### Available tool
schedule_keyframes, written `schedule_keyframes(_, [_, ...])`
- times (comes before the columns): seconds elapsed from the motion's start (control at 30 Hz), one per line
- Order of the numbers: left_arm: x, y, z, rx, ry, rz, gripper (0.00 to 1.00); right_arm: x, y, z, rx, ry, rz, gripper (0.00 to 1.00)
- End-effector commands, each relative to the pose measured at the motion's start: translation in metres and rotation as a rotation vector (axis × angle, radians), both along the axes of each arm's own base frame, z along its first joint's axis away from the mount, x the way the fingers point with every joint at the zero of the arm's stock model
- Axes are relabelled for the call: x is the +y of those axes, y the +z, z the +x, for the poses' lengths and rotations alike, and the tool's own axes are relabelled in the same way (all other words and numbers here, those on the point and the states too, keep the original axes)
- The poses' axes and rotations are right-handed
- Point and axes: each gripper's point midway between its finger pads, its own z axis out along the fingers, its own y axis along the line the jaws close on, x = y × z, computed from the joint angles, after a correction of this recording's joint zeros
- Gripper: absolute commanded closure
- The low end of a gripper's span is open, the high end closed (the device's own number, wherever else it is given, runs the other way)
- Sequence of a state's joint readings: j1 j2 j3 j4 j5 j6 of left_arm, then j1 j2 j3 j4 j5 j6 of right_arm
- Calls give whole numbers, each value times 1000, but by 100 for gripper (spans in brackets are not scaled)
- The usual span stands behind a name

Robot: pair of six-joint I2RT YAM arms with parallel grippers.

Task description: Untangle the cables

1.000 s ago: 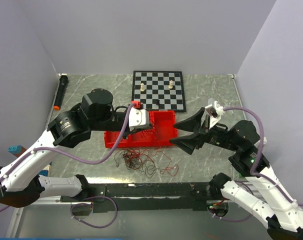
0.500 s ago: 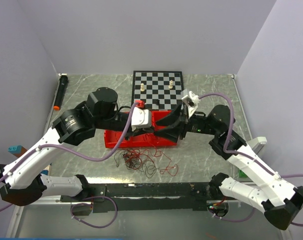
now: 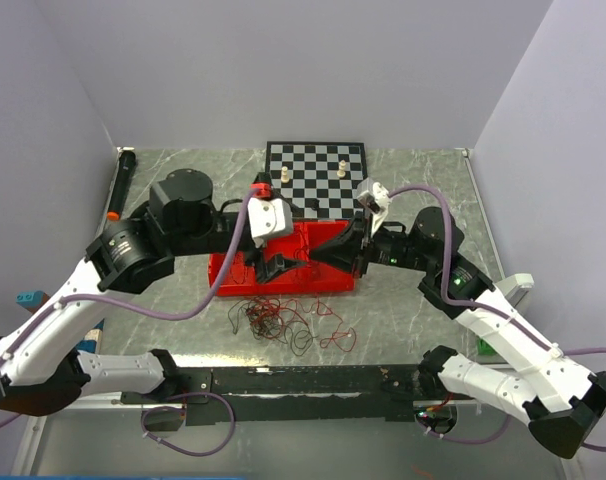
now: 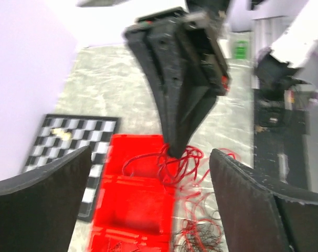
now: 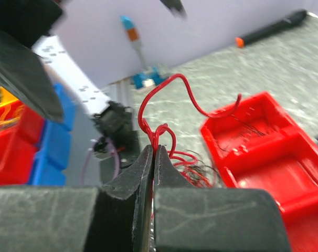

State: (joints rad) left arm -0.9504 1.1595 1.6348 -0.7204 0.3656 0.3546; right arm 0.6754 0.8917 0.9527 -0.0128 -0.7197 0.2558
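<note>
The cables (image 3: 283,320) lie as a loose tangle of thin red and dark wires on the table, just in front of the red tray (image 3: 328,278). My right gripper (image 3: 318,257) is over the tray, shut on a red wire. The right wrist view shows that gripper (image 5: 154,150) pinching a red wire loop (image 5: 164,94) that stands up above its tips. My left gripper (image 3: 268,265) is open, close to the left of the right one. In the left wrist view its fingers (image 4: 38,205) stand wide apart around the red loops (image 4: 182,163), touching nothing.
A chessboard (image 3: 316,180) with a few pieces lies behind the tray. A black marker with an orange tip (image 3: 120,185) rests by the left wall. The red tray (image 4: 133,205) has several compartments. A black rail (image 3: 303,382) runs along the near edge.
The right gripper swung left over the tray and closed on a red wire. The left gripper opened and let go of the wire, and its arm drew back a little.
</note>
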Motion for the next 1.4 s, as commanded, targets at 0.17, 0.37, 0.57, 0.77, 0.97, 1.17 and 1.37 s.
schedule_keyframes(0.17, [47,30,37,-51,293,-106,3,-16,-14,100,28,-411,-98,100])
schedule_keyframes(0.37, [74,0,65,56,506,-30,3,-24,-71,159,67,-588,-256,100])
schedule_keyframes(0.57, [83,-46,69,94,513,124,3,-40,-128,192,172,-750,-384,100])
schedule_keyframes(0.77, [88,-89,69,50,502,168,3,-53,-179,204,302,-861,-521,100])
schedule_keyframes(0.97, [91,-159,72,114,515,297,3,-70,-215,183,421,-929,-603,97])
schedule_keyframes(1.17, [86,-194,71,96,429,384,2,-75,-202,165,446,-924,-572,28])
schedule_keyframes(1.37, [72,-223,72,129,336,477,12,-69,-183,108,447,-782,-488,27])
